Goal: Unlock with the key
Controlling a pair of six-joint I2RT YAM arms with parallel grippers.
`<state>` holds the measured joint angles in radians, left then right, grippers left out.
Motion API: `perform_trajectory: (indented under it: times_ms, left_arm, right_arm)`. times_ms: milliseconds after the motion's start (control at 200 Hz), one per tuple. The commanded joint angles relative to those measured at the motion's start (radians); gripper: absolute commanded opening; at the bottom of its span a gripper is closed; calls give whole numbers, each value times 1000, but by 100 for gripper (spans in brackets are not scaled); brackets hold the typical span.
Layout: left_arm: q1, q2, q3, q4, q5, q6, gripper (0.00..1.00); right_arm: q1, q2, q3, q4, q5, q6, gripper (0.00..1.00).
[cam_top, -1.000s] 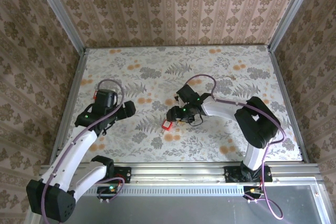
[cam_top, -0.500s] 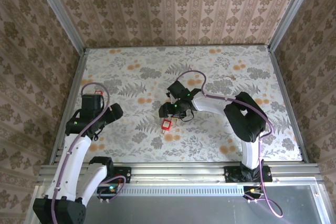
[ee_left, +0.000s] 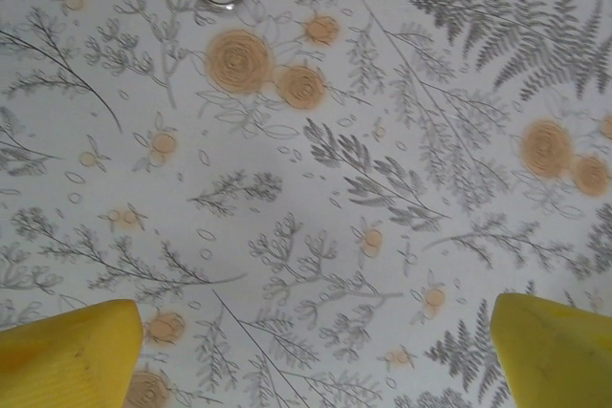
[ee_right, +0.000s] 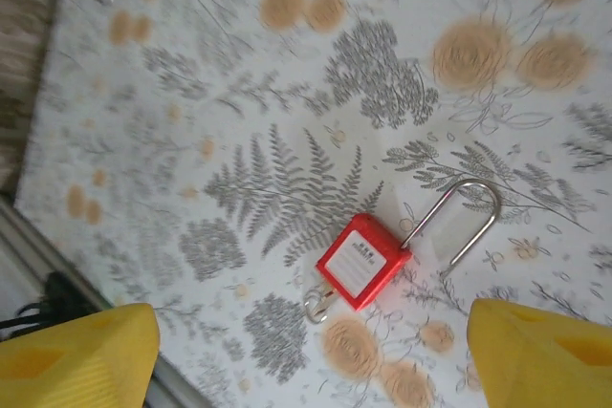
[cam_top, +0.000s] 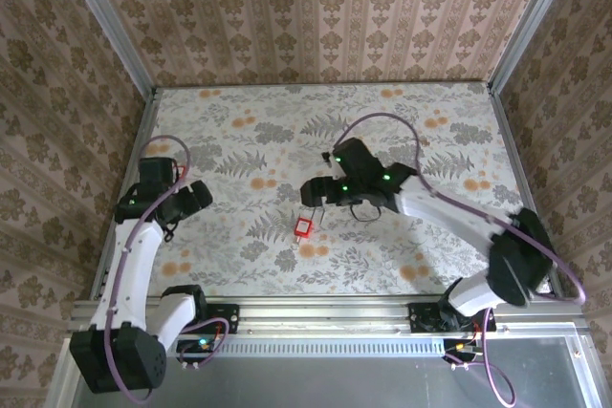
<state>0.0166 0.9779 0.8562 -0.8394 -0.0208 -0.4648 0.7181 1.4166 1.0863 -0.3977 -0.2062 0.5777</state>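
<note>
The red padlock [ee_right: 363, 260] is seen lying flat just ahead of the right claw [cam_top: 311, 192], loop pointed away. Both claws are spread wide; the left claw [cam_top: 194, 200] is found farther off.

Red padlock [ee_right: 364, 262] on white table [ee_right: 287, 93] patterned with grey ferns and orange flowers; yellow fingers [ee_right: 76, 351].

The padlock [cam_top: 304, 227] lies on the table [cam_top: 430, 121] near its middle, just before the right gripper [cam_top: 308, 191]. The left gripper [cam_top: 198, 198] hangs over the table's left side, well apart from the padlock.
</note>
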Motion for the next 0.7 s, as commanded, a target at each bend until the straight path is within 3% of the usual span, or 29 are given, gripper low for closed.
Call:
perform_trajectory:
  times_ms: [0, 105, 325, 485, 600, 695]
  left_arm:
    - [16, 66, 68, -7, -36, 77, 94]
    - [12, 88, 82, 46, -13, 91, 94]
    - [-56, 83, 97, 130, 19, 119, 94]
    - [-131, 42, 80, 184, 3, 130, 94]
    - [-182, -12, 69, 234, 11, 158, 94]
    - [-243, -73, 63, 280, 18, 204, 95]
  right_arm:
    - [-9, -160, -82, -100, 138, -82, 90]
    - [-111, -309, -156, -173, 174, -74, 95]
    - [-501, -424, -226, -328, 89, -115, 95]
    - [-706, -336, -244, -305, -5, -146, 93]
    - [-787, -222, -198, -226, -42, -156, 93]
    - [-824, -71, -118, -169, -61, -167, 87]
